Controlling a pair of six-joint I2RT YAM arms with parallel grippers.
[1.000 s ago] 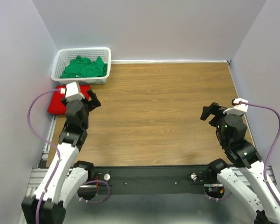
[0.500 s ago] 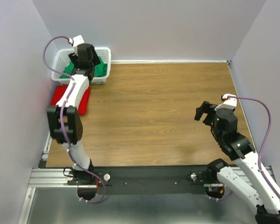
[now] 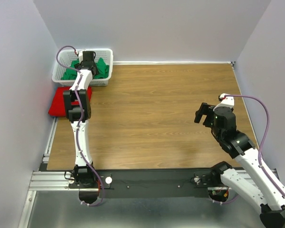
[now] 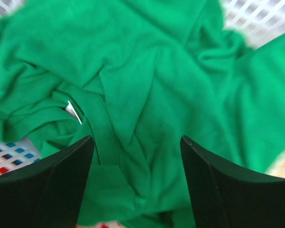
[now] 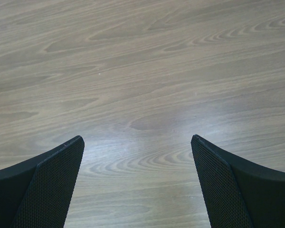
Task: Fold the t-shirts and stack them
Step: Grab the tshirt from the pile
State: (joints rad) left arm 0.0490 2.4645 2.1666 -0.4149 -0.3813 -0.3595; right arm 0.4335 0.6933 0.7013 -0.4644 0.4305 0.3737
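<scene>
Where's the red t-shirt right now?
In the top view the red t-shirt lies at the far left edge of the table, just on the near side of the white basket holding the green t-shirt.

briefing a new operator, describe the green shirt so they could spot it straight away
Look to the wooden table's far left corner, where a white perforated basket stands. The green t-shirt lies crumpled inside it. Its only cloth neighbour, the red t-shirt, lies flat outside, on the basket's near side.

T-shirt [image 3: 102, 69] in basket [image 3: 100, 50], second t-shirt [image 3: 58, 102] before it, seemingly touching
</scene>
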